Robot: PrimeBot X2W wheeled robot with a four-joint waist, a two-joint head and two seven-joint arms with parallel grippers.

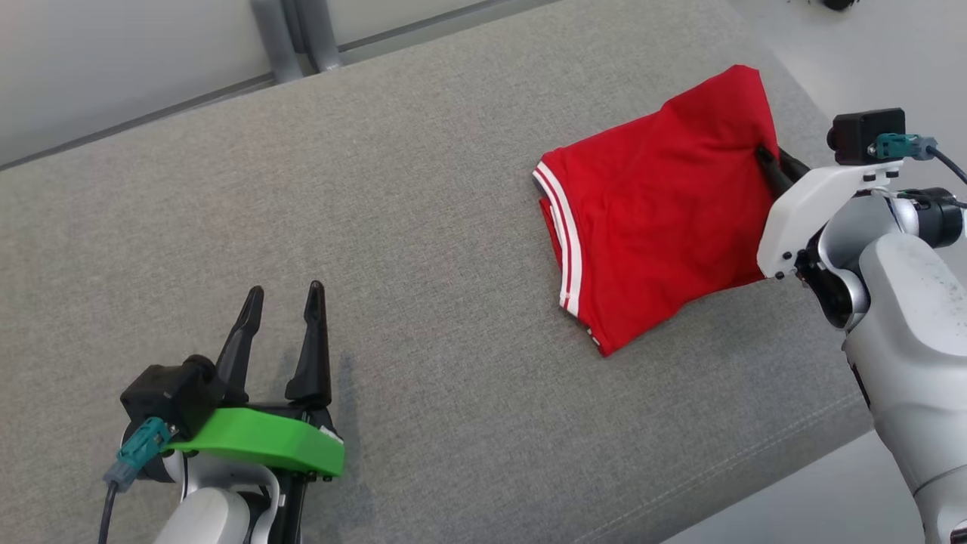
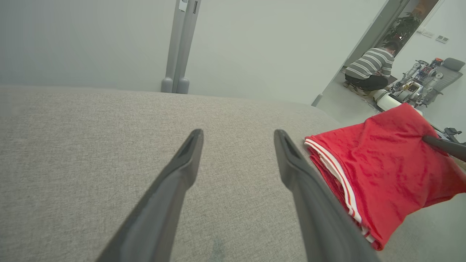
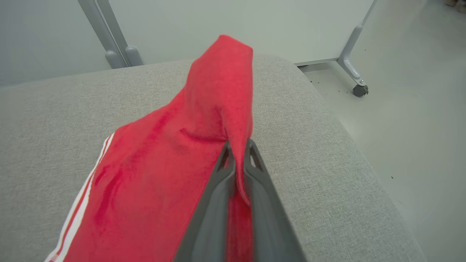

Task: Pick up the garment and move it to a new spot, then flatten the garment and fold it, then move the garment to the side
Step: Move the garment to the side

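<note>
The garment [image 1: 657, 211] is red with white stripes along one edge, folded, lying at the right end of the grey cushion [image 1: 378, 227]. My right gripper [image 1: 764, 155] is shut on the garment's right edge, which is pinched up between its fingers [image 3: 251, 171]. The cloth [image 3: 182, 163] rises in a peak beyond the fingertips in the right wrist view. My left gripper [image 1: 285, 296] stands open over bare cushion at the lower left, well apart from the garment [image 2: 378, 171], with nothing between its fingers [image 2: 182, 163].
The cushion's right edge [image 3: 349, 138] drops to a pale floor. A partition leg on a caster [image 3: 358, 89] stands beyond it, and grey posts [image 1: 295, 34] rise behind the cushion. A person [image 2: 371, 67] crouches far off by equipment [image 2: 418, 78].
</note>
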